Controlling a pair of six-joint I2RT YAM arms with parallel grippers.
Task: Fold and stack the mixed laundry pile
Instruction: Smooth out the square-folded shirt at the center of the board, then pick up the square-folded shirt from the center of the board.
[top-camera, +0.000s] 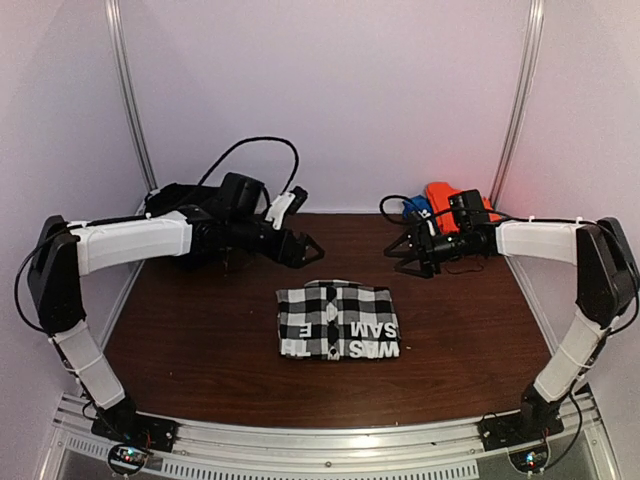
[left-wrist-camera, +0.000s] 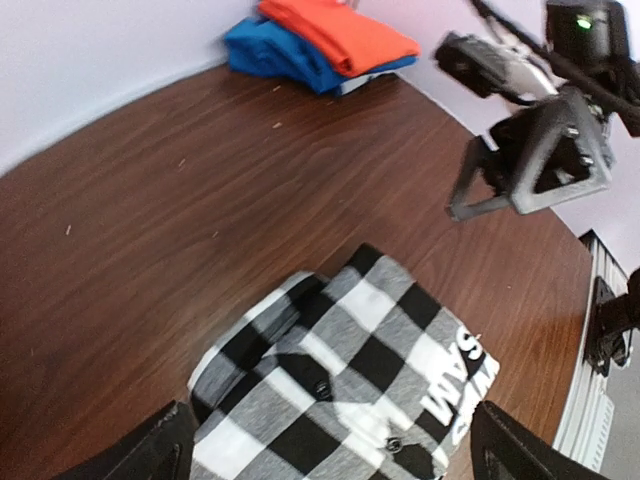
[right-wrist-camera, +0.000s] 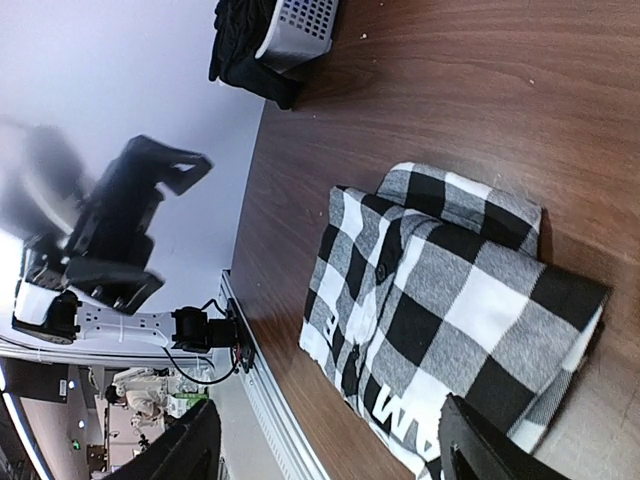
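1. Your left pincer (top-camera: 303, 249) and right pincer (top-camera: 400, 258) are hanging open, holding nothing.
2. The checked shirt (top-camera: 337, 322) is lying folded on the bench (top-camera: 200, 340).
3. Stacking is likely coming next: grab it gently and carry it to the orange pile (top-camera: 440, 195).

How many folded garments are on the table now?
3: the checked shirt at the centre of the table; the orange garment lying on the blue garment in the far right corner. Others may hide beneath that stack.
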